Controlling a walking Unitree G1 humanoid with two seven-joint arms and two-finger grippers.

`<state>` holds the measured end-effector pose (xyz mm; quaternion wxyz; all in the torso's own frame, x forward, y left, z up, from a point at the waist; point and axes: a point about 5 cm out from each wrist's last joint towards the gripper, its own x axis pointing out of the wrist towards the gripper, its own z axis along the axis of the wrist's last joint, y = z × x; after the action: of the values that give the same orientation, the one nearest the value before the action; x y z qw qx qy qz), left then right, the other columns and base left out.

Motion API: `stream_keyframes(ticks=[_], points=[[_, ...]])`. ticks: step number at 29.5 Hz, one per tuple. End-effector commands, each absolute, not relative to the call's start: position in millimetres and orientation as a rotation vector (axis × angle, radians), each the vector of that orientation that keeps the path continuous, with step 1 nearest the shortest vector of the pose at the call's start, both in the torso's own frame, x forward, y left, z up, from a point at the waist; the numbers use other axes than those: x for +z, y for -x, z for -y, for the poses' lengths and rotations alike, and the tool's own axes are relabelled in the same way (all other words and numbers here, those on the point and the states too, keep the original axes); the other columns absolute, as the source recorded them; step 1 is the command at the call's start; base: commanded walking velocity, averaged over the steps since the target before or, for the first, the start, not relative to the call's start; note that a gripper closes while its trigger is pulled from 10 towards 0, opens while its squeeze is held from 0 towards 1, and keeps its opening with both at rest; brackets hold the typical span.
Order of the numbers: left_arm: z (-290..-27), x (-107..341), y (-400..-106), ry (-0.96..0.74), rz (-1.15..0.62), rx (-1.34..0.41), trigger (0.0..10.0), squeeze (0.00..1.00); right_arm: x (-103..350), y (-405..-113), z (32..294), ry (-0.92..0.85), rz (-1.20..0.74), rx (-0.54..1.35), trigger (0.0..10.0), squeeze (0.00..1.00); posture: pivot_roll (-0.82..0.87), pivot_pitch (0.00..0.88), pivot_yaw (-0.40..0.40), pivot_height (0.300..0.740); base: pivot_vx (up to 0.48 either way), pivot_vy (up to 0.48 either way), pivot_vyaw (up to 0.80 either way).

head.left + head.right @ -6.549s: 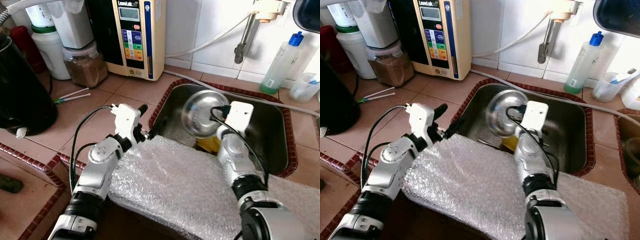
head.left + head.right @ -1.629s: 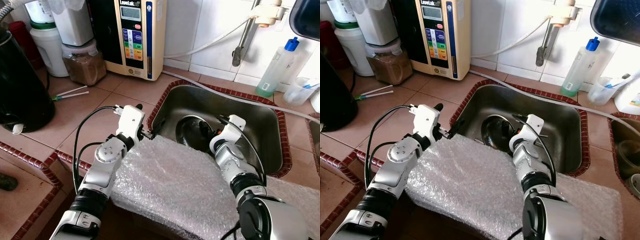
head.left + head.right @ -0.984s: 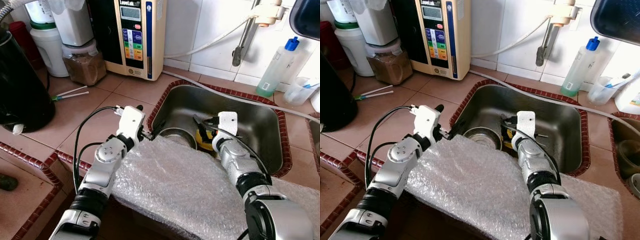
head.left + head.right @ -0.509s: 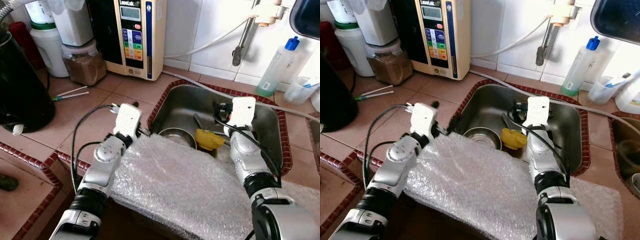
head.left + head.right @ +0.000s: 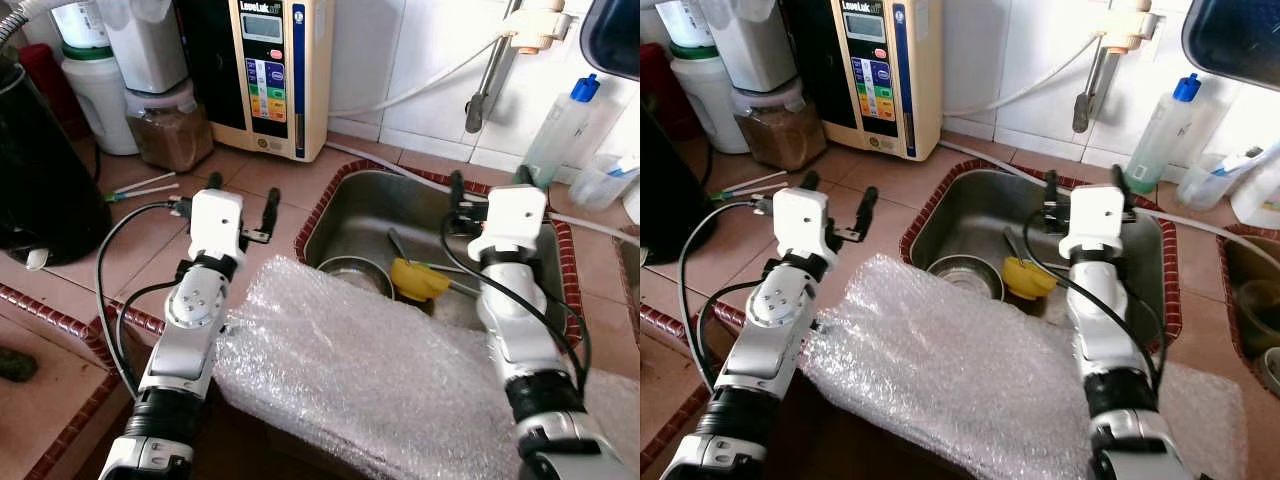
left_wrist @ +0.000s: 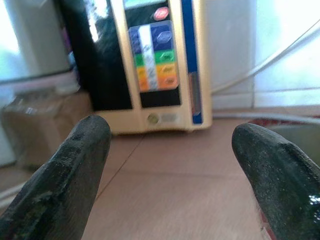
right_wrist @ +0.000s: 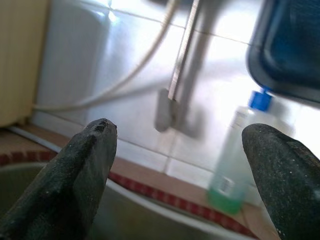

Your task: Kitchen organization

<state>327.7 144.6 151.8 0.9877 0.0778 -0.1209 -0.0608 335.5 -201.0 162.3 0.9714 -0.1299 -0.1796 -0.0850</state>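
Note:
A steel bowl (image 5: 353, 273) sits upright in the sink (image 5: 330, 196), partly hidden by the edge of a bubble wrap sheet (image 5: 360, 370) that covers the near counter. Beside the bowl lie a yellow object (image 5: 418, 278) and a metal utensil (image 5: 395, 243). My right gripper (image 5: 490, 181) is raised above the sink, open and empty, pointing at the tiled wall. Over the counter left of the sink, my left gripper (image 5: 243, 192) is also lifted, open and empty. In the left wrist view its fingertips (image 6: 75, 150) frame the water ioniser (image 6: 155, 65).
The water ioniser (image 5: 270, 70), a jar of brown powder (image 5: 170, 128) and white containers line the back left. A black appliance (image 5: 40, 180) stands at far left. A tap pipe (image 5: 488, 70), soap bottle (image 5: 558, 130) and plastic cup (image 5: 605, 175) are behind the sink.
The right gripper set the steel bowl down in the sink, let go and rose out of it. The left gripper lifted off the bubble wrap's edge and now points towards the water ioniser.

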Motion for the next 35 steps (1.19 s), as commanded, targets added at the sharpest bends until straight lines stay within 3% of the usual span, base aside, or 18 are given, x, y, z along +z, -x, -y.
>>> stream_keyframes(ticks=[1,9,13,16,20,21,35], points=[[-147,155,-325,-0.172,0.251,-0.071,10.0,0.0,166,-328,206,0.272,0.368,-0.181,10.0,0.0,0.05,0.0,0.032,0.74,0.0,0.0,0.0],[-162,135,-311,-0.125,0.084,0.038,10.0,0.0,153,-300,218,0.274,0.279,-0.199,10.0,0.0,0.02,0.0,0.048,0.74,0.0,0.0,0.0],[-170,132,-306,-0.193,0.055,0.083,10.0,0.0,144,-292,211,0.251,0.227,-0.143,10.0,0.0,0.02,0.0,0.045,0.74,0.0,0.0,0.0],[-175,128,-301,-0.142,0.063,0.015,10.0,0.0,142,-284,206,0.256,0.209,-0.11,10.0,0.0,0.02,0.0,0.041,0.74,0.0,0.0,0.0],[-182,121,-294,-0.147,0.012,0.078,10.0,0.0,142,-279,205,0.236,0.185,-0.11,10.0,0.0,0.01,0.0,0.038,0.74,0.0,0.0,0.0],[-184,118,-290,-0.223,0.012,0.117,10.0,0.0,141,-277,204,0.236,0.171,-0.109,10.0,0.0,0.01,0.0,0.04,0.74,0.0,0.0,-0.56],[-181,124,-286,-0.202,0.027,0.067,10.0,0.0,149,-285,194,0.225,0.167,-0.06,10.0,0.0,0.02,0.0,0.034,0.74,0.0,0.0,-0.66]])
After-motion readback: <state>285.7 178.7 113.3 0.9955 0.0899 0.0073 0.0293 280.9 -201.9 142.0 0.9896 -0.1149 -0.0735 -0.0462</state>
